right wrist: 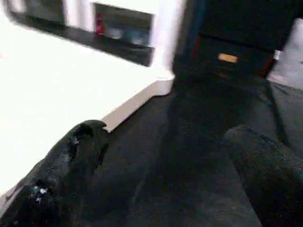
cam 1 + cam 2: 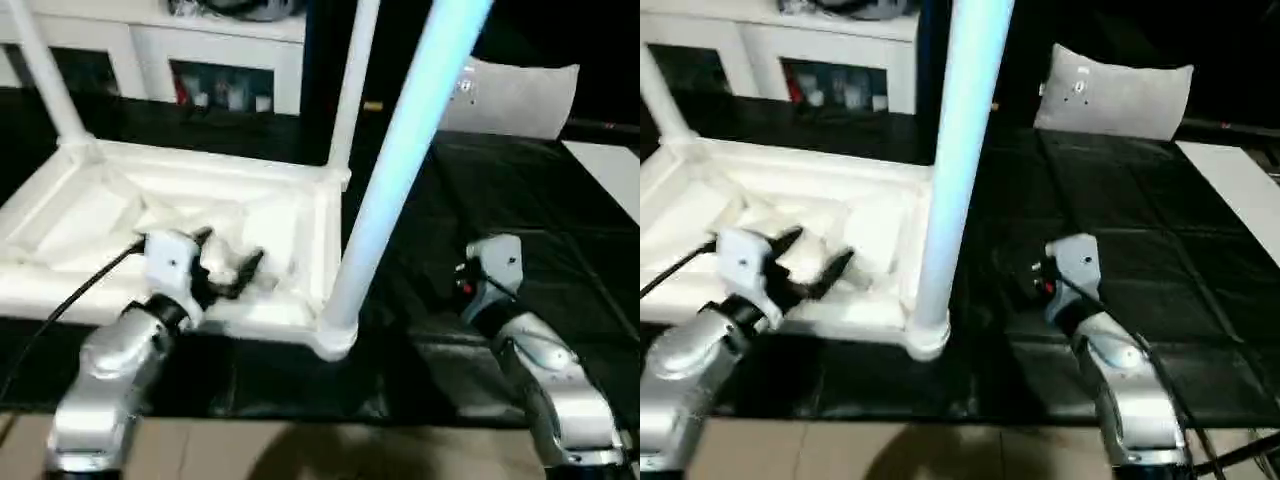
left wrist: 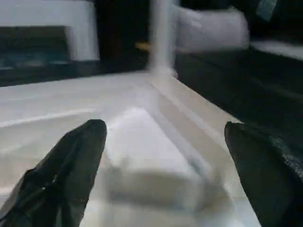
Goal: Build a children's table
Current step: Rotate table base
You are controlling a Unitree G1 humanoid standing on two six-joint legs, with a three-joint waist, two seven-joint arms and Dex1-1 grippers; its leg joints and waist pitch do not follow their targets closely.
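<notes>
Leg fitting under way, both end effectors empty over an upside-down children's tabletop.

The left end effector [image 2: 232, 262] hangs with its fingers spread wide and holding nothing, just above the ribbed underside of the white tabletop [image 2: 90, 215], which lies inverted on the black-covered desk [image 2: 1120, 260]. The right end effector [image 1: 165, 156], likewise wide open and empty, hovers over the bare desk beside the tabletop. Three white tube legs stand in the tabletop's corner sockets; the nearest leg [image 2: 385, 190] rises at its near right corner. By my judgement one socket probably stays unfilled, so next comes finding and seating the fourth leg.
</notes>
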